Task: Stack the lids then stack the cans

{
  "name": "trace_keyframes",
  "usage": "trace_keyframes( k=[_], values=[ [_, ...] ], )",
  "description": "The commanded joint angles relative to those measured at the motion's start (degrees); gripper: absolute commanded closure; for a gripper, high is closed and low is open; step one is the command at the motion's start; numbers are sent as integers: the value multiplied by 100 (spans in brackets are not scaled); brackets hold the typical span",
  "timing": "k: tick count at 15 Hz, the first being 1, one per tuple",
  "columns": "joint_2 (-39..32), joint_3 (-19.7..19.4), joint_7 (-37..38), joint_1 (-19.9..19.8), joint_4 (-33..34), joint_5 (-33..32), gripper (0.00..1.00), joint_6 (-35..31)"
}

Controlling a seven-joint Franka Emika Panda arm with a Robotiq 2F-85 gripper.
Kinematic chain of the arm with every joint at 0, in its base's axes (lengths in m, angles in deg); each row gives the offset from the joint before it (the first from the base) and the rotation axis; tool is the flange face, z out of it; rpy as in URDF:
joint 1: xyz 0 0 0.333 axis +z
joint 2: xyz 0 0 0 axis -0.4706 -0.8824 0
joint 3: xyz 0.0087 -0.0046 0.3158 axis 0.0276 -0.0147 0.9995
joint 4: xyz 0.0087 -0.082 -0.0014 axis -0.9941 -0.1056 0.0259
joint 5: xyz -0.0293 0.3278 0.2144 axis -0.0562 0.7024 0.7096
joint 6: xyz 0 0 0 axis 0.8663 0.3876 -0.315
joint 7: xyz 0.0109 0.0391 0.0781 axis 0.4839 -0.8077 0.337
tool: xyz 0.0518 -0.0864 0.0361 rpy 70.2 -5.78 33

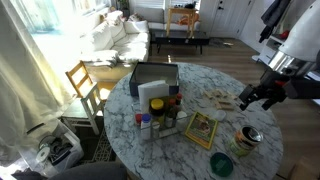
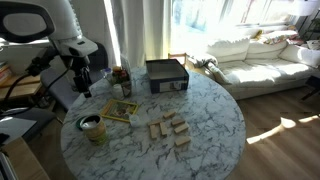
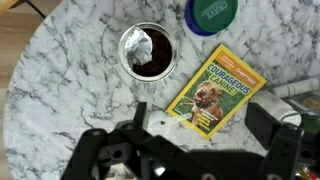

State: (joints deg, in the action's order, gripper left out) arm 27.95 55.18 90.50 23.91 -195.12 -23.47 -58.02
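A can [image 3: 148, 50] with pale yellowish-green sides stands on the marble table [image 3: 70, 80]; its top shows a dark inside with a silvery crumpled patch. It also shows in both exterior views [image 1: 247, 140] [image 2: 92, 128]. I cannot tell whether it is one can or two stacked. The green lid [image 3: 210, 12] lies inside a blue-purple rim, so the lids look stacked; they also show in an exterior view [image 1: 222, 165]. My gripper [image 3: 200, 115] is open and empty, held above the table beside the can, over the edge of a book. It shows in both exterior views [image 1: 255, 97] [image 2: 82, 80].
A yellow-green dog book [image 3: 218, 88] lies next to the can. A black box [image 1: 155, 78], spice jars and bottles [image 1: 160, 115], and wooden blocks [image 2: 170, 130] stand on the table. A wooden chair [image 1: 85, 85] stands at the table's edge.
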Motion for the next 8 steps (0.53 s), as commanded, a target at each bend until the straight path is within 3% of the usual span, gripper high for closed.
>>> trace_keyframes(
  k=[1,5,6,8],
  values=[
    [581,-119,-985,-102,-16,-106,0,612],
    [923,-295,-2282,-84,-50,-408,0,1018],
    [681,-134,-1751,-149,69,-255,0,868],
    [784,-208,-2096,-136,65,-303,0,933]
  ],
)
